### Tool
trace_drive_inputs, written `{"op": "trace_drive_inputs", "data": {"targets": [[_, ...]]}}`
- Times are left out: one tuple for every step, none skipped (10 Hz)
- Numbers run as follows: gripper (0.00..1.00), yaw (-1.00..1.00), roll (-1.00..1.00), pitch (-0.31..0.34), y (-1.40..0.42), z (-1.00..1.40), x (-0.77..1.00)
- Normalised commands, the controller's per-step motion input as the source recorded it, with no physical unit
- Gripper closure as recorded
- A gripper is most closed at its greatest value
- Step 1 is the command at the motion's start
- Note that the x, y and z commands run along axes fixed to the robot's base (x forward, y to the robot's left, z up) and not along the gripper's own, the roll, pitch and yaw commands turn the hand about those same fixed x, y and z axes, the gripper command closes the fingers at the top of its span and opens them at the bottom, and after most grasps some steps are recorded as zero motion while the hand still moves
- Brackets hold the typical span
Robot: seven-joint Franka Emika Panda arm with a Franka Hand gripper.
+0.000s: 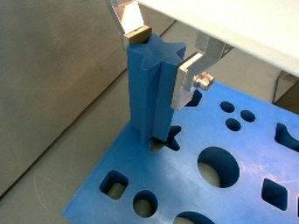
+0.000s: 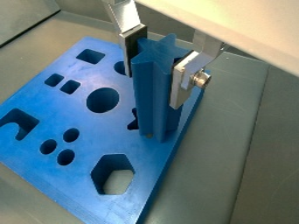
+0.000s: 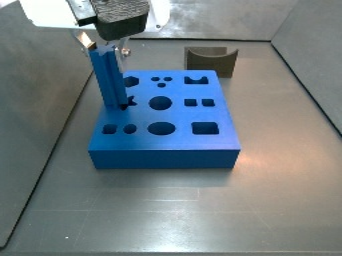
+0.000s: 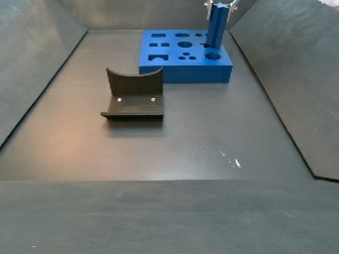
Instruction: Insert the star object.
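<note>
My gripper [image 1: 158, 63] is closed on the top of the peg [image 1: 152, 92], one silver finger [image 2: 184, 80] flat against each side, as both wrist views show. The peg stands upright with its lower end only partly over the star-shaped hole [image 1: 170, 137] of the block [image 1: 251, 166], near the block's edge.

In a side view, going near to far: bare dark floor [image 4: 172, 149] comes first, then the brown curved piece [image 4: 133, 96] at about 10 o'clock from the floor's middle, well apart from everything else. Beyond it at about 12 o'clock lies the block [image 4: 179, 67], with the peg [image 4: 213, 27] rising from its 3 o'clock side and my gripper [image 4: 217, 5] on top of it.

In another side view the peg [image 3: 107, 78] stands at the block's [image 3: 167, 145] 9 o'clock edge and the curved piece [image 3: 210, 60] lies behind the block.
</note>
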Motion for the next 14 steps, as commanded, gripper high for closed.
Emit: {"op": "trace_drive_inputs", "data": {"targets": [[1.0,0.0,0.07,0.111,0.0,-0.48,0.56],[1.0,0.0,0.1,0.123,-0.19,-0.43,0.59],[1.0,0.0,0.09,0.16,-0.11,-0.4,0.63],[1.0,0.0,0.13,0.163,0.0,-0.47,0.52],[1.0,0.0,0.15,0.151,0.01,-0.55,0.43],[1.0,0.0,0.21,0.081,0.07,-0.62,0.15],[1.0,0.0,0.19,0.023,0.14,-0.67,-0.02],[1.0,-0.07,0.24,0.031,0.15,-0.62,-0.27],[1.0,-0.11,0.21,0.036,0.08,-0.63,-0.23],[1.0,-0.13,0.16,0.0,0.0,-0.73,0.0],[1.0,-0.11,0.23,-0.026,-0.09,-0.91,-0.03],[1.0,-0.1,0.2,-0.059,-0.11,-0.95,-0.03],[1.0,-0.1,0.19,-0.06,-0.13,-0.97,-0.03],[1.0,-0.08,0.16,-0.089,-0.17,-0.99,-0.01]]}}
